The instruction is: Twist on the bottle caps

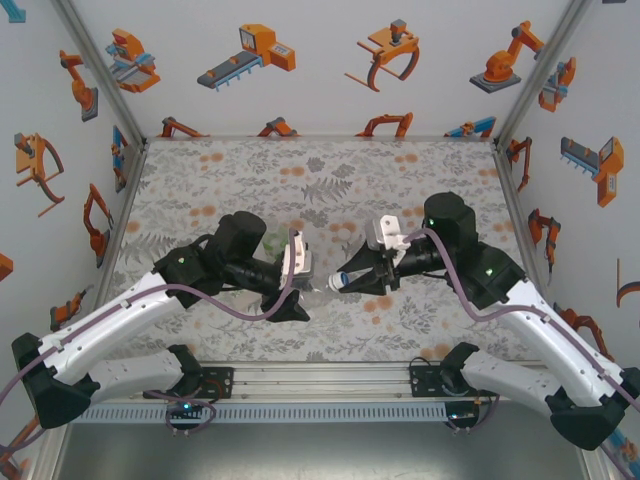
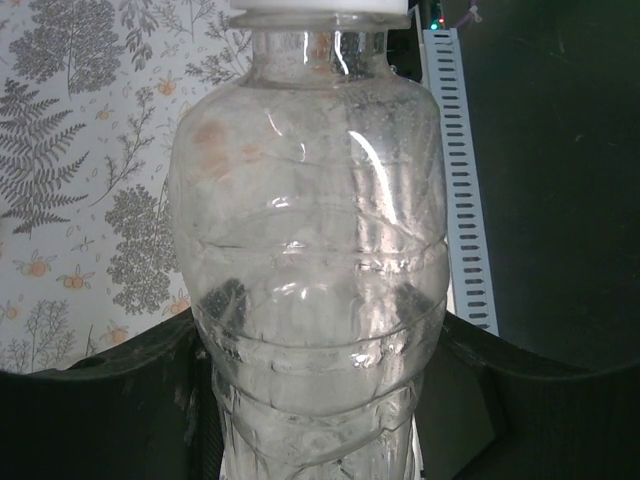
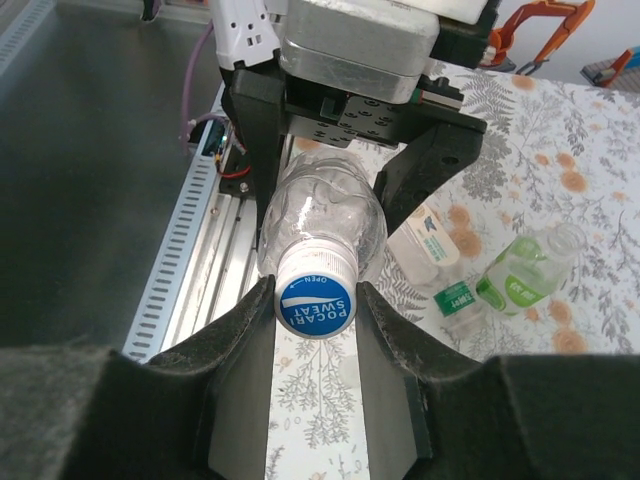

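Clamped in left jaws: clear bottle (image 2: 310,250). Pinched in right jaws: blue Pocari Sweat cap (image 3: 315,300) at neck. Risk: cross-threading from tilt, thin bottle slipping under torque.

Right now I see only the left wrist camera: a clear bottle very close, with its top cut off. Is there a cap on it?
Observer: Yes. A blue cap sits on the mouth of the clear bottle, and the right claw is closed on it from both sides.
Operator: Where are the other bottles?
Observer: Two lie side by side on the table, past the held one: a labelled bottle and a green bottle.
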You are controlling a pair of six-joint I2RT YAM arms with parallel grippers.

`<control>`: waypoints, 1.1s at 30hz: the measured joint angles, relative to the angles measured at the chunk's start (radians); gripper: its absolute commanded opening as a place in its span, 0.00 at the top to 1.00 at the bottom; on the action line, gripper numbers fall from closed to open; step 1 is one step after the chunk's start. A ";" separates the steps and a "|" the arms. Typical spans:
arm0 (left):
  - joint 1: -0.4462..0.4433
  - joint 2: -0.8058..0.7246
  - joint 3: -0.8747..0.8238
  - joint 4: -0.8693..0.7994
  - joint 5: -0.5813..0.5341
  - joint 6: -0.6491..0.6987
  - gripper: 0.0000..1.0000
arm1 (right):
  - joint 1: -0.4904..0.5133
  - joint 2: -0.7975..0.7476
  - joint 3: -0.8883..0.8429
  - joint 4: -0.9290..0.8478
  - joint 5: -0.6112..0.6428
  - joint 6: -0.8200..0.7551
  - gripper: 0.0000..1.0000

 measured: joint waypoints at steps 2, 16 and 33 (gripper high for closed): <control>0.000 0.000 0.000 -0.004 -0.026 0.000 1.00 | 0.000 -0.009 -0.025 0.040 0.026 0.069 1.00; -0.008 0.003 -0.001 0.046 -0.303 -0.002 1.00 | -0.001 -0.025 -0.112 0.134 0.466 1.113 1.00; -0.007 0.028 -0.016 0.050 -0.341 0.003 1.00 | -0.001 0.006 -0.117 0.033 0.590 1.522 0.57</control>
